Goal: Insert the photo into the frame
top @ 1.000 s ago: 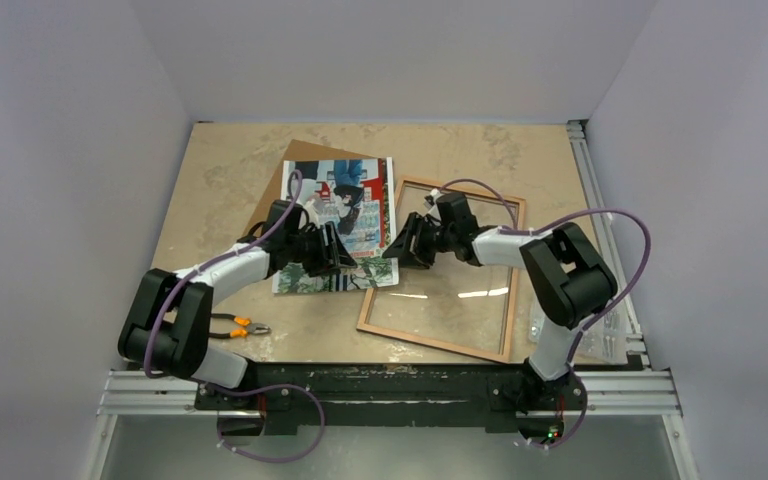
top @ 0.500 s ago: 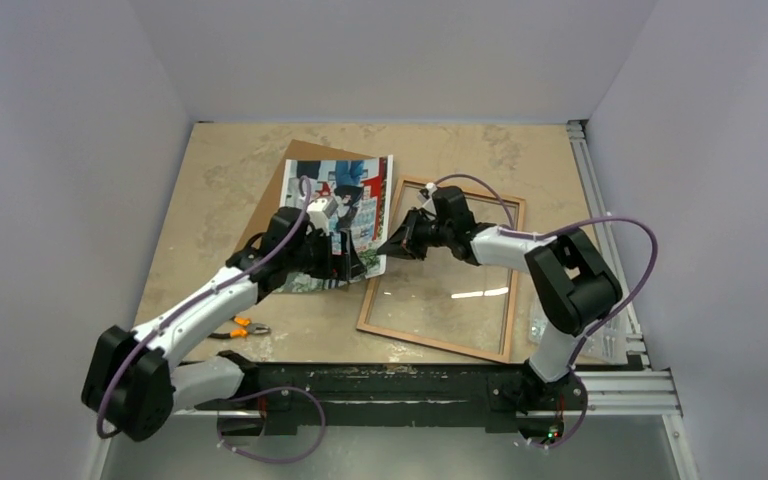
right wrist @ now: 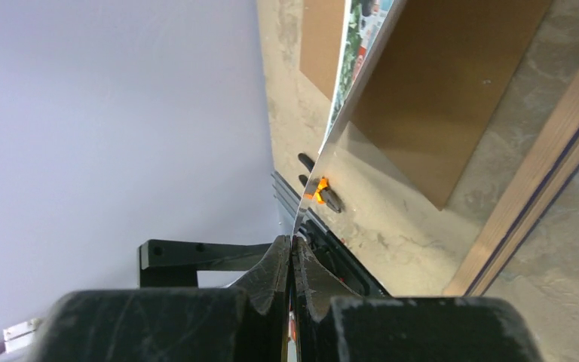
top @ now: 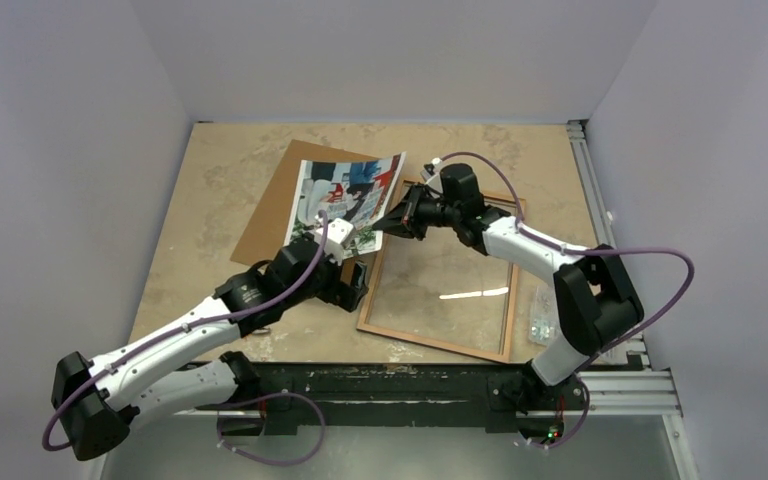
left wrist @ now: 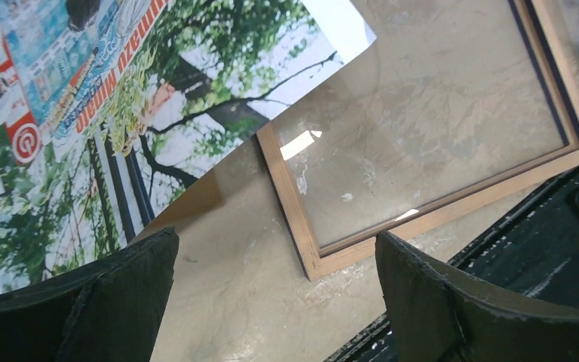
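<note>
Beige marbled worktop [top: 210, 190]. Glossy colour photo [top: 345, 195] upper centre, just left of thin wooden rectangular frame [top: 432, 341]; lower-right corner pinched tight in right gripper [top: 387, 226] jaws, seemingly raised. Left gripper [left wrist: 275, 253] jaws wide, empty.

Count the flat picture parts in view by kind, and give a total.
photo, large rectangular colour print: 1
frame, thin-railed rectangular, wood-brown back up, clear pane: 1
backing board, plain brown rectangle: 1
Total: 3
</note>
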Available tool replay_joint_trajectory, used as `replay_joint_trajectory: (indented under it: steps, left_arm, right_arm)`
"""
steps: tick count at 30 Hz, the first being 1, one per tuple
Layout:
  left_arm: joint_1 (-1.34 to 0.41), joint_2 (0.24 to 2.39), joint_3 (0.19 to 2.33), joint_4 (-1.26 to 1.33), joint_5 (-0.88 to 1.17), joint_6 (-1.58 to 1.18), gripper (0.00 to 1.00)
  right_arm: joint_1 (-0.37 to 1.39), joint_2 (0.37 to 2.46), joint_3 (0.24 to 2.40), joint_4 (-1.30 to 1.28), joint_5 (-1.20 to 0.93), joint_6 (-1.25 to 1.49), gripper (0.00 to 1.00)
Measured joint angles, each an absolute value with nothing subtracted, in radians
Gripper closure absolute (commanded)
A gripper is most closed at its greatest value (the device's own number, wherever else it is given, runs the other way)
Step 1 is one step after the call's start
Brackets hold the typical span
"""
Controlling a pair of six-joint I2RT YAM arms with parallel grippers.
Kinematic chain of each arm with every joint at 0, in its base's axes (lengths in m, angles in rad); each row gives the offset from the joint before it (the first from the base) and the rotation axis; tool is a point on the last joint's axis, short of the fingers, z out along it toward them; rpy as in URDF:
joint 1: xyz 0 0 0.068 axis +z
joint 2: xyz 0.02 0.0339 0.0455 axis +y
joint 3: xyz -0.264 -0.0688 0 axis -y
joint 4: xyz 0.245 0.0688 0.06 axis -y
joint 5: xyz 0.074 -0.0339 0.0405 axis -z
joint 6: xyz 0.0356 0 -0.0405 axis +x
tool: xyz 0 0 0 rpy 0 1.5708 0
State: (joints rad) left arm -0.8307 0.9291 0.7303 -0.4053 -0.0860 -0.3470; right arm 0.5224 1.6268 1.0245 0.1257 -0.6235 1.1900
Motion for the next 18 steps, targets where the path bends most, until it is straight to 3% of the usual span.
replay_joint_trajectory:
  steps: [10,18]
  left_arm:
    - [-0.910,1.002,0.798,-0.453,-0.376,-0.310,0.20]
    - [-0.913,1.089,0.836,-0.451,-0.461,-0.290,0.32]
  right_arm:
    - [0.522,1.580,1.030,0.112,-0.624,1.219,1.00]
    - [0.522,1.568,1.005,0.113,-0.632,1.235,1.00]
